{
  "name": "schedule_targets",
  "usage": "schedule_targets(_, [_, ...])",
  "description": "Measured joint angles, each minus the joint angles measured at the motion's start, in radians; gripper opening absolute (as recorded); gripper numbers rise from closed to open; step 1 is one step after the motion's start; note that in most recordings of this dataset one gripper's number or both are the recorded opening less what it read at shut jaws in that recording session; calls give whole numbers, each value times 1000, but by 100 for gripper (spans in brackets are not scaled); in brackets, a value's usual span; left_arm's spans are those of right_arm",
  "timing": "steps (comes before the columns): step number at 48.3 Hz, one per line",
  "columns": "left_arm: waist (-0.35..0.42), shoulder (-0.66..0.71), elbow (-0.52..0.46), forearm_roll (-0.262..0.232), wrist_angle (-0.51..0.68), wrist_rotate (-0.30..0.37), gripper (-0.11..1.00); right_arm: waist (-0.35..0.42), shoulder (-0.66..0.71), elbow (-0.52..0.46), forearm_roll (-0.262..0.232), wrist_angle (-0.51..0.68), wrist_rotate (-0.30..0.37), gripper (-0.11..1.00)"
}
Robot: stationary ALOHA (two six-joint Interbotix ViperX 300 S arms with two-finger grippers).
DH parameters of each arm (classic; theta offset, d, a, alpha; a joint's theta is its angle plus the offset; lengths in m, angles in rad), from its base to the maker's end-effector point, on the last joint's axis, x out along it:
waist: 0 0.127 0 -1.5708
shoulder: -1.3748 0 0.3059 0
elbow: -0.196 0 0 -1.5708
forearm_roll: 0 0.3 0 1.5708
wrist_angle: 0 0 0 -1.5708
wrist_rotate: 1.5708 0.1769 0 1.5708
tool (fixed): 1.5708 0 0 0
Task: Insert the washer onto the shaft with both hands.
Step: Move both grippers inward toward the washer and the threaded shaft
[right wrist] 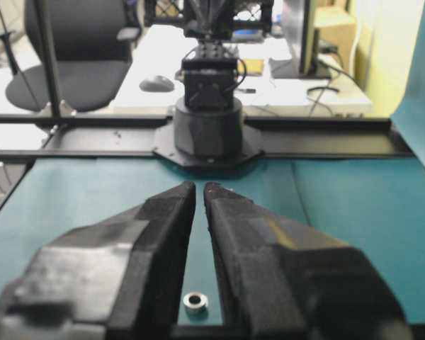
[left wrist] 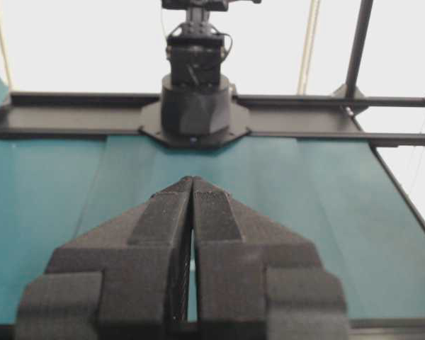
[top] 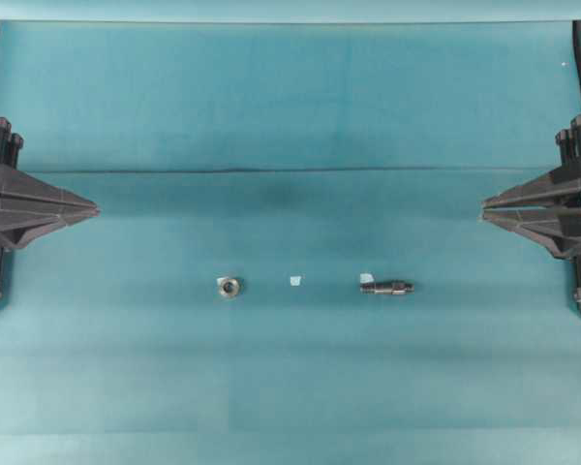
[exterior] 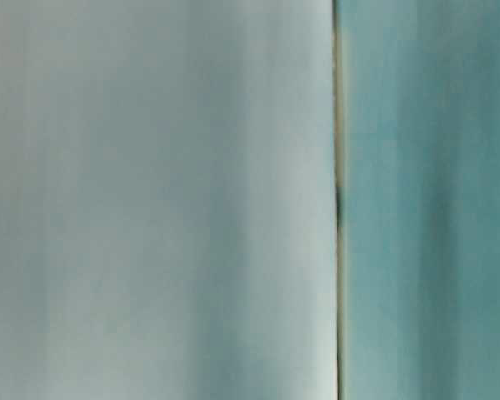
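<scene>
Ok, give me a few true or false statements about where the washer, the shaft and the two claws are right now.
1. The washer lies left of the shaft in the overhead view. True.
2. The left claw grips the washer. False: it is shut on nothing, at the left edge.
3. The washer already sits on the shaft. False: they lie apart on the teal mat.
4. A pale tape scrap lies between them. True.
5. The right claw holds nothing. True.
</scene>
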Motion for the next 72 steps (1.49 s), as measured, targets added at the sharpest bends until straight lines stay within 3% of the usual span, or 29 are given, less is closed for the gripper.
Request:
schedule_targets(3, [2,12,-2,5,12,-5,2,-2,0,2,0,3,2,2])
schedule_targets(11, [3,83,-29,11,87,-15,2,-2,2,6,18,87,28,-9])
schedule_targets(25, [3,144,-81,11,187,-29,2,-8,5,6,21,267,129,-10])
schedule_targets(38, [-2,207,-164,11,359,-37,2,-9,25,-31,21,451,172,-10])
schedule_targets(52, [-3,347,-268,11,523,-37,2,-9,137,-114,21,632,175,-10])
schedule_targets(72, [-6,545,-396,12,692,-29,2,-8,388,-219,11,736,173,-10])
